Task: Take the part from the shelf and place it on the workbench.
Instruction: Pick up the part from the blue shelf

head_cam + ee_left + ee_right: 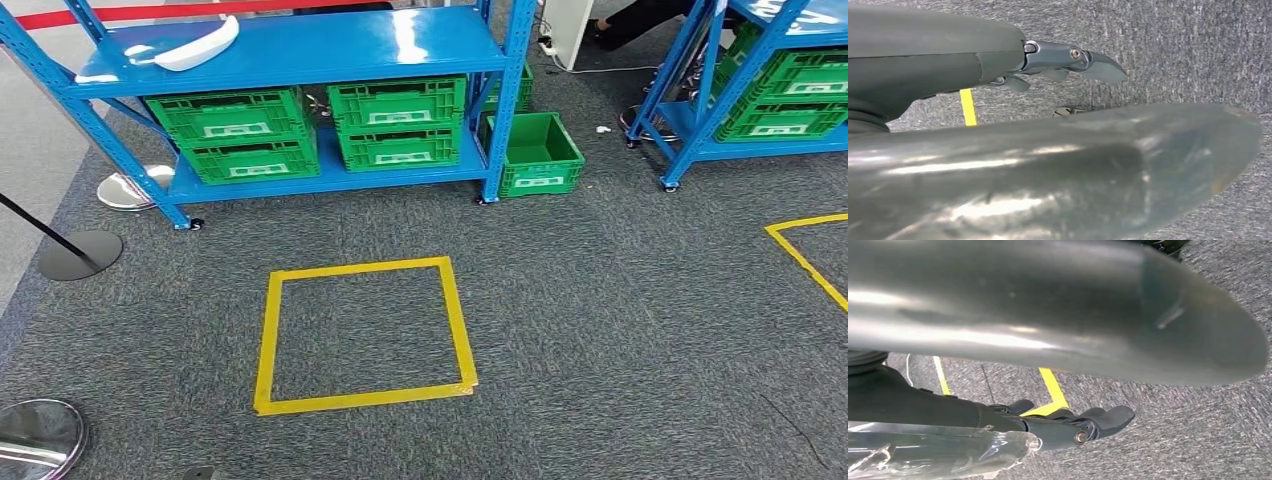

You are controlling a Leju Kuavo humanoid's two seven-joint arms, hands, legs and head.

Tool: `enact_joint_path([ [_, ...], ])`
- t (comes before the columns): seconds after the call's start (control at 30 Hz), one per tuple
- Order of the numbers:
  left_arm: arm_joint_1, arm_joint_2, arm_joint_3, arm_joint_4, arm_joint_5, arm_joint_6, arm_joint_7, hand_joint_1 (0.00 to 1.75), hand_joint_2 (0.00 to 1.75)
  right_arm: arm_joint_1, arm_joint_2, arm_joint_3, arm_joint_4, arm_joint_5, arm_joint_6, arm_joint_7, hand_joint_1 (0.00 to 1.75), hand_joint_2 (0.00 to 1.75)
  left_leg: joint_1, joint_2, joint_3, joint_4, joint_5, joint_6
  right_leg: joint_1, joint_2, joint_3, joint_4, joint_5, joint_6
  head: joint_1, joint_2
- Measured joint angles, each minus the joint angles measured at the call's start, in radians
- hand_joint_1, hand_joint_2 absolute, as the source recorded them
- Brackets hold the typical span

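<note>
A white curved part [190, 47] lies on the top board of the blue shelf [330, 50], toward its left end, in the head view. My left hand [1048, 155] hangs over the grey carpet, its thick thumb close to the camera and its dark fingers [1073, 57] stretched out, with nothing in it. My right hand [1048, 315] hangs over the carpet too, fingers [1093, 425] straight and apart from the thumb, holding nothing. Both hands are far from the part.
Green crates [400, 120] fill the shelf's lower level; one more green crate [540, 150] stands on the floor by its right post. A yellow tape square [362, 335] marks the carpet ahead. A second blue shelf [770, 100] stands right. Stanchion bases [80, 252] sit left.
</note>
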Motion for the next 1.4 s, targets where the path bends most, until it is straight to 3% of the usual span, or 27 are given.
enact_joint_path([
  [0.13, 0.0, 0.005, -0.001, 0.0, -0.048, 0.046, -0.018, 0.0, 0.0, -0.001, -0.004, -0.014, 0.0, -0.005, -0.01, -0.046, 0.0, 0.0, 0.0, 0.0, 0.0, 0.0, 0.0, 0.0, 0.0, 0.0, 0.0, 0.0, 0.0, 0.0, 0.0, 0.0],
  [0.27, -0.002, 0.02, -0.073, 0.006, -0.264, 0.275, -0.032, 0.0, 0.0, -0.002, -0.012, -0.035, 0.0, -0.007, 0.017, -0.076, 0.0, 0.0, 0.0, 0.0, 0.0, 0.0, 0.0, 0.0, 0.0, 0.0, 0.0, 0.0, 0.0, 0.0, 0.0, 0.0],
  [0.37, -0.007, 0.032, -0.126, 0.006, -0.306, 0.368, -0.085, 0.0, 0.0, -0.001, -0.017, -0.048, 0.0, 0.0, 0.042, -0.087, 0.0, 0.0, 0.0, 0.0, 0.0, 0.0, 0.0, 0.0, 0.0, 0.0, 0.0, 0.0, 0.0, 0.0, 0.0, 0.0],
  [0.53, -0.02, 0.047, -0.14, 0.006, -0.32, 0.459, -0.198, 0.0, 0.0, -0.001, -0.022, -0.058, 0.0, 0.025, 0.051, -0.096, 0.0, 0.0, 0.0, 0.0, 0.0, 0.0, 0.001, 0.001, 0.0, 0.0, 0.0, 0.0, 0.0, 0.0, 0.0, 0.0],
  [0.63, -0.021, 0.055, -0.123, -0.025, -0.48, 0.558, -0.243, 0.0, 0.0, -0.001, -0.022, -0.06, 0.0, 0.045, 0.053, -0.09, 0.0, 0.0, 0.0, 0.0, 0.0, 0.0, 0.001, 0.001, 0.0, 0.0, 0.0, 0.0, 0.001, 0.001, 0.0, 0.0],
  [0.77, -0.008, 0.045, 0.071, -0.179, -0.894, 0.589, -0.273, 0.0, 0.0, -0.001, -0.023, -0.066, 0.0, 0.08, 0.056, -0.074, 0.0, 0.0, 0.0, 0.0, 0.0, 0.0, 0.002, 0.001, 0.0, 0.0, -0.001, 0.0, 0.002, 0.001, 0.0, 0.0],
  [0.9, 0.012, 0.024, 0.252, -0.35, -1.033, 0.583, -0.263, 0.0, 0.0, -0.001, -0.025, -0.072, 0.0, 0.1, 0.058, -0.069, 0.0, 0.0, 0.0, 0.001, 0.0, 0.0, 0.002, 0.001, 0.0, 0.0, -0.001, 0.0, 0.002, 0.0, 0.0, 0.0],
  [1.13, 0.04, 0.0, 0.382, -0.481, -1.086, 0.583, -0.258, 0.0, 0.0, -0.002, -0.026, -0.075, 0.0, 0.109, 0.06, -0.068, 0.0, 0.0, 0.0, 0.001, -0.001, 0.0, 0.002, 0.001, 0.0, 0.0, -0.001, 0.0, 0.002, 0.0, 0.0, 0.0],
  [1.3, 0.066, -0.05, 0.51, -0.705, -1.5, 0.593, -0.267, 0.0, 0.0, -0.004, -0.028, -0.075, 0.0, 0.14, 0.07, -0.052, 0.0, 0.0, 0.0, 0.001, -0.002, 0.001, 0.002, 0.002, 0.0, 0.0, -0.001, 0.0, 0.003, 0.001, 0.0, 0.0],
  [1.4, 0.069, -0.058, 0.574, -0.843, -1.526, 0.594, -0.259, 0.0, 0.0, -0.005, -0.028, -0.075, 0.0, 0.158, 0.081, -0.048, 0.0, 0.0, 0.0, 0.001, -0.002, 0.001, 0.003, 0.001, 0.0, 0.001, -0.002, 0.0, 0.004, 0.0, 0.0, 0.0],
])
